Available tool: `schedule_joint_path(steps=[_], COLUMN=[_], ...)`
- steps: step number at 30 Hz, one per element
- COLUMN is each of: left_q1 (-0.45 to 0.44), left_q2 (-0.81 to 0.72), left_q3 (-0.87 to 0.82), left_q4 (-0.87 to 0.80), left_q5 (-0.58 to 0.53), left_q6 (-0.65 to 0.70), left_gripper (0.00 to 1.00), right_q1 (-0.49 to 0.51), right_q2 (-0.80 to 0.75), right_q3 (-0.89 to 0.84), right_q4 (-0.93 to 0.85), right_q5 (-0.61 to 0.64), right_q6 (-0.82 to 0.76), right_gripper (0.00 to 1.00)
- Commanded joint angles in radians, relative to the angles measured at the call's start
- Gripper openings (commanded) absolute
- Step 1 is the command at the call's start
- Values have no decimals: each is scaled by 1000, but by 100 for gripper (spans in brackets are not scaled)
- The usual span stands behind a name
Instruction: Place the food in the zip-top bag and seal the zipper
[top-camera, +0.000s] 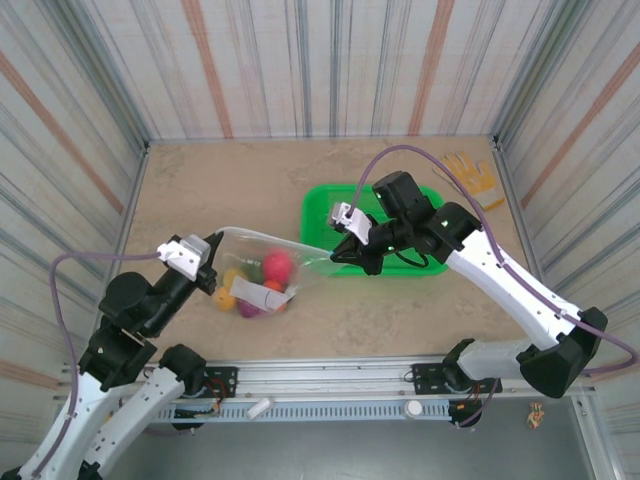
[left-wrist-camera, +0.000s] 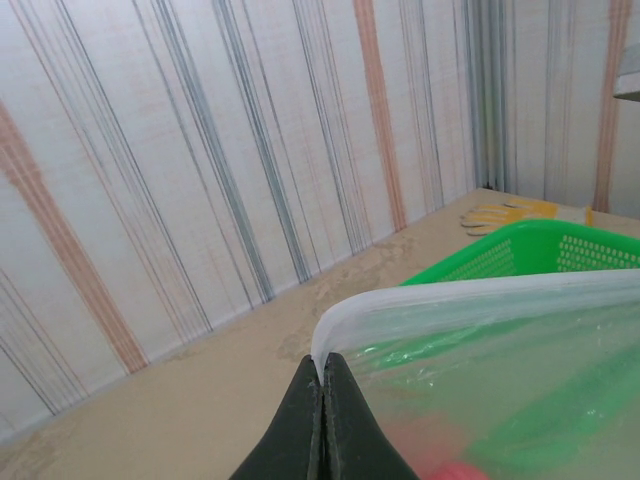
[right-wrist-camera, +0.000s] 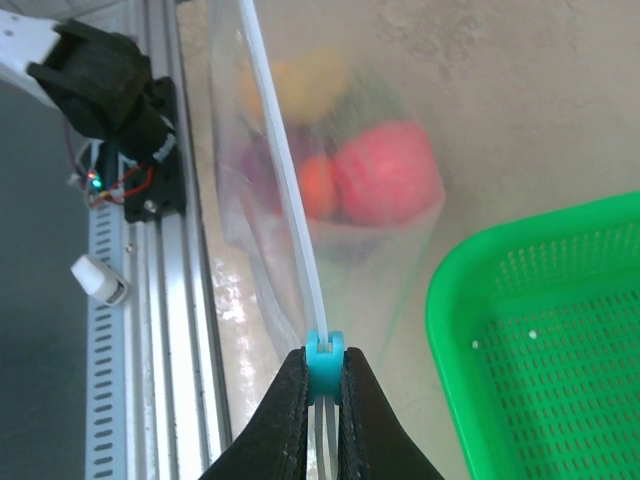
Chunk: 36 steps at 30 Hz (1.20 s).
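Pinching the bag (top-camera: 262, 250) at both ends of its zipper (right-wrist-camera: 283, 170).
Left gripper (left-wrist-camera: 322, 385) is pressed together on the bag's corner; right gripper (right-wrist-camera: 323, 378) is clamped on the blue slider (right-wrist-camera: 323, 352) at the zipper's other end. Food (top-camera: 268, 285) lies inside, at the bag's bottom. Green basket (top-camera: 325, 212) sits just beside the right gripper, a yellow glove (top-camera: 472, 178) beyond it.

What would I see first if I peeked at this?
First, the clear zip-top bag stretched across the table's middle, pinched between the left gripper and the right gripper. Bright food is bunched inside it. Then your eye goes to the green basket just right of it.
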Motion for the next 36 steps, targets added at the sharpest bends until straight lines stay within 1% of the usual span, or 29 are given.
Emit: schedule_joint_path(steps=[1,5,7,9,10,13,15,20,25,29,30,36], left_q1=[15,16,15,15,15,15,16,15,15,15,15,15], left_q2=[-32,-36,-36,-35,-32,-36,-40,-20,-14,-13,-13,-14], left_q3=[38,37,44,46,53,53,51,73,84,93,96,114], left_q4=[85,83,73,59,42,23,29,21,18,10,5,-23], left_q5=[-155,-151,-143,-128,-116,-98,-97,-71,-72,-60,-55,15], left_q6=[26,17,6,-7,-12,-25,-26,-23,-15,-23,-32,-155], left_gripper=[0,0,0,0,0,0,0,0,0,0,0,0], right_q1=[-30,-33,-26,1,20,85,120,131,139,139,140,122], right_q2=[-33,-29,-23,-8,7,75,112,141,168,163,158,133], right_q3=[-31,-13,12,46,71,134,148,171,192,218,235,346], right_q4=[-154,-165,-183,-223,-257,-381,-424,-451,-493,-472,-463,-476], right_q5=[168,187,149,141,158,267,327,337,403,351,336,237], right_q6=[-5,-2,-2,-16,-32,-93,-116,-121,-131,-113,-100,-79], right_gripper=[0,0,0,0,0,0,0,0,0,0,3,3])
